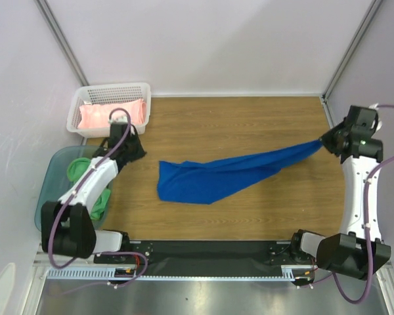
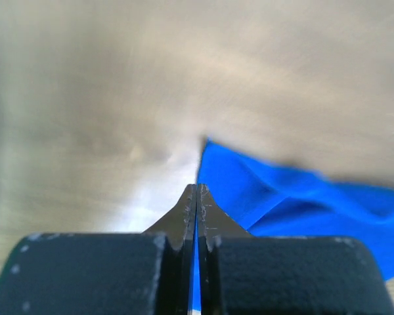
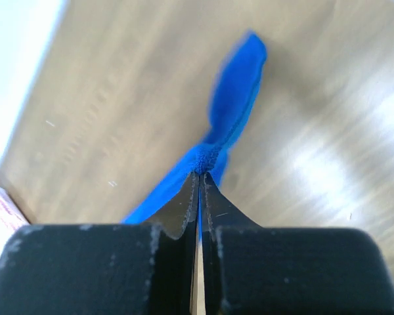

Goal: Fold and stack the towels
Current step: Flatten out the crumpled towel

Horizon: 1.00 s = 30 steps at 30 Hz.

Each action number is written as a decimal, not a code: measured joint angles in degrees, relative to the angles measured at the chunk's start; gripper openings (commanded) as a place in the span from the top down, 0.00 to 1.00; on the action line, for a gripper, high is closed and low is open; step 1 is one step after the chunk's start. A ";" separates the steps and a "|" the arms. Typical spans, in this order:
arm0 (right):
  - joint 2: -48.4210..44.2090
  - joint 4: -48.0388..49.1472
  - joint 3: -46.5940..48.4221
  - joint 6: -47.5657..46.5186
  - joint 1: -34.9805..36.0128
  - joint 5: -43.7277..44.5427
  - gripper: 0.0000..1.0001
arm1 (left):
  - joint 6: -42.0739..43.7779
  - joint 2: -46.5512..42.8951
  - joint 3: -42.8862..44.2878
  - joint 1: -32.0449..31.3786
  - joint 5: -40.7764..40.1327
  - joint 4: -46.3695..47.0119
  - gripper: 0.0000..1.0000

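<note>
The right tool (image 1: 323,140) is fully closed on one end of the blue towel (image 1: 210,177). The rest of the towel trails left across the surface (image 1: 249,125). The left tool (image 1: 136,149) is closed on nothing, just beside the towel's left corner. The pink towel (image 1: 111,116) lies in the white basket (image 1: 111,87). The green towel (image 1: 79,168) lies in the teal tub (image 1: 49,190).

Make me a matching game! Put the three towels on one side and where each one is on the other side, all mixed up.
Towels:
1. pink towel
2. green towel
3. blue towel

Places:
A. in the teal tub
B. stretched across the wooden table
C. in the white basket

Pairs: 1-C, 2-A, 3-B
</note>
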 measured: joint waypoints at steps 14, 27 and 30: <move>-2.51 -10.27 20.11 -5.90 -0.87 4.57 1.00 | 10.99 -22.45 7.93 -0.46 7.61 -3.43 0.95; -1.33 -9.20 5.73 -6.12 -2.05 1.03 1.00 | 11.96 -5.35 3.61 -16.44 11.08 4.31 0.30; -1.22 -8.13 5.16 -6.12 -2.23 0.48 1.00 | 13.53 2.82 5.22 -19.52 11.13 8.46 0.23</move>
